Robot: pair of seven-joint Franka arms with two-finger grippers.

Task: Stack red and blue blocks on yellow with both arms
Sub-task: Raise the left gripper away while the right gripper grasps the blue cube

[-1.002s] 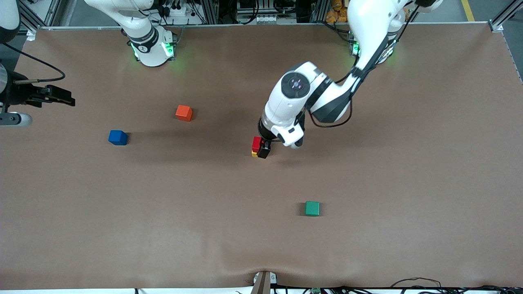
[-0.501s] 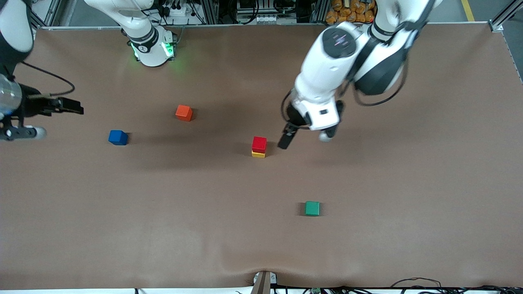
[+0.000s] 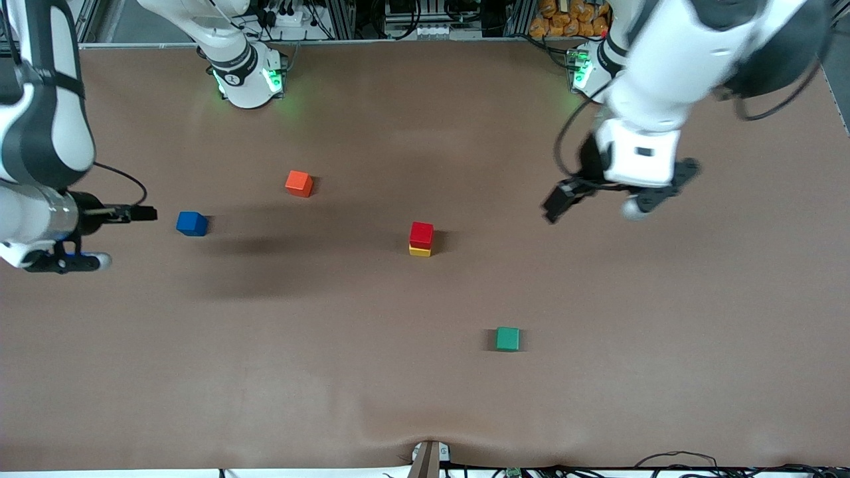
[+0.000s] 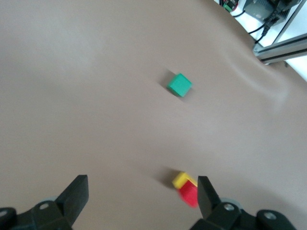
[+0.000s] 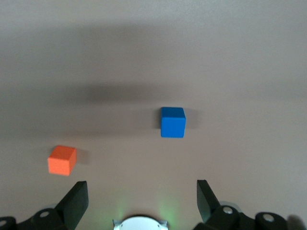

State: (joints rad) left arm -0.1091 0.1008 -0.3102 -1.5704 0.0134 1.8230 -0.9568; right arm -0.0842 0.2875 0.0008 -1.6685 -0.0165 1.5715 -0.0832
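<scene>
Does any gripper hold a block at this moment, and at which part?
Nothing is held. The left gripper and the right gripper are both open and empty.

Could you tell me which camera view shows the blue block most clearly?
The right wrist view: the blue block sits large and unobstructed ahead of the open right gripper. The front view shows it small, toward the right arm's end. The left wrist view does not show it.

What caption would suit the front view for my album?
Red block stacked on the yellow block; blue block waits by the right tool, left tool open above bare table.
</scene>
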